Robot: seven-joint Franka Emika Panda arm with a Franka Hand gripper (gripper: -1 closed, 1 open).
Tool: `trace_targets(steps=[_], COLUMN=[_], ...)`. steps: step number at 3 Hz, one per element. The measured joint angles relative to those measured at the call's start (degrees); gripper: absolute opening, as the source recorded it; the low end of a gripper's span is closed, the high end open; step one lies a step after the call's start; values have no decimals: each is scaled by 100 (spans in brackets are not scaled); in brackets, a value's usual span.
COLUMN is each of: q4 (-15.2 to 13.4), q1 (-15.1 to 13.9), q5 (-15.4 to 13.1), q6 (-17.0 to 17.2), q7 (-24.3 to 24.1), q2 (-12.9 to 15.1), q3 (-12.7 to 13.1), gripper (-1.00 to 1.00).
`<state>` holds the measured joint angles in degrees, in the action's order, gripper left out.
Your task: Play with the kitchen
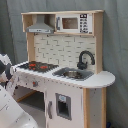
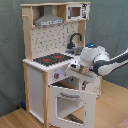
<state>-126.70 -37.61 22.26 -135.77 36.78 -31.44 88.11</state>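
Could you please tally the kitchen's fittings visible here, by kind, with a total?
On the kitchen:
Hob: 1
Tap: 1
Sink: 1
Hood: 1
Microwave: 1
Oven door: 1
Total: 6

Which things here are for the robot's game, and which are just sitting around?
For the game:
- toy kitchen
- its oven door, hanging open in the second exterior view
- hob, tap, sink, microwave
- robot's claw, by the front edge of the counter

Just around:
- grey curtain behind
- wooden floor
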Motion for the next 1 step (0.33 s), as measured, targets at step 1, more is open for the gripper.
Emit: trace_targets(steps=[1], q4=[12], q1=[107], q5=[-3], q6=[387], q7=[-274], q2=[-336], q3=[-161], gripper=[100])
